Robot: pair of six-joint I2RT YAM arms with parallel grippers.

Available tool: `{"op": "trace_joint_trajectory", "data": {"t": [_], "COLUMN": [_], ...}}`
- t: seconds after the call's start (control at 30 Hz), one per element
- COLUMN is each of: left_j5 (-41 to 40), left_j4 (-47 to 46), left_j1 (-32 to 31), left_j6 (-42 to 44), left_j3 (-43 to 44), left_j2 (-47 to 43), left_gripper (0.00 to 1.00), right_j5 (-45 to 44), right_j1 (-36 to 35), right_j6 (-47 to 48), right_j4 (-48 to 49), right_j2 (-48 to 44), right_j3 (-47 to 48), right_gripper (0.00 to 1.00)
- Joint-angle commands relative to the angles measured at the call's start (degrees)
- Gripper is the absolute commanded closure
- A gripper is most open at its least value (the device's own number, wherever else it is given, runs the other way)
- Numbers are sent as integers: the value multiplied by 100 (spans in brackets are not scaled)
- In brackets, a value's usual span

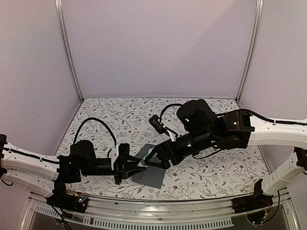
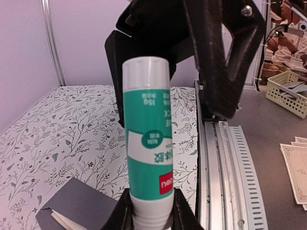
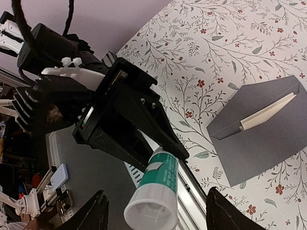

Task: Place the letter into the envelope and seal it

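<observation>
A teal-and-white glue tube stands out of my left gripper, which is shut on its base. Its translucent cap points at my right gripper, whose fingers stand open on either side of the cap without touching it. From above, both grippers meet over the front middle of the table, left gripper, right gripper, tube between them. The dark grey envelope lies flat just beyond, also seen as the envelope. A pale strip of the letter shows at its mouth by the open flap.
The floral tablecloth covers the table. An aluminium rail runs along the near edge. Beyond it, off the table, lie bordered paper sheets and a pale basket. Metal frame posts stand at the back corners.
</observation>
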State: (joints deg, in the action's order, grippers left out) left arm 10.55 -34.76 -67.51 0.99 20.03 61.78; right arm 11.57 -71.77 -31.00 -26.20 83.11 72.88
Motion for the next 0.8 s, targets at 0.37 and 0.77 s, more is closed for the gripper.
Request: {"op": "trace_joint_trajectory", "data": {"t": [0.37, 0.77], "left_j5": [-43, -61], "left_j4": [50, 29], "left_j1": [-279, -324], "left_j6": [261, 213], "left_j3": [257, 474], "left_j2": [433, 820], "left_gripper": [100, 100], "right_j5": [472, 530], "right_j1": [181, 181], "right_j6": [33, 72], "right_j4": [-1010, -1077], "right_j2": [624, 711], "right_j3": [712, 666], "right_gripper": [51, 71]}}
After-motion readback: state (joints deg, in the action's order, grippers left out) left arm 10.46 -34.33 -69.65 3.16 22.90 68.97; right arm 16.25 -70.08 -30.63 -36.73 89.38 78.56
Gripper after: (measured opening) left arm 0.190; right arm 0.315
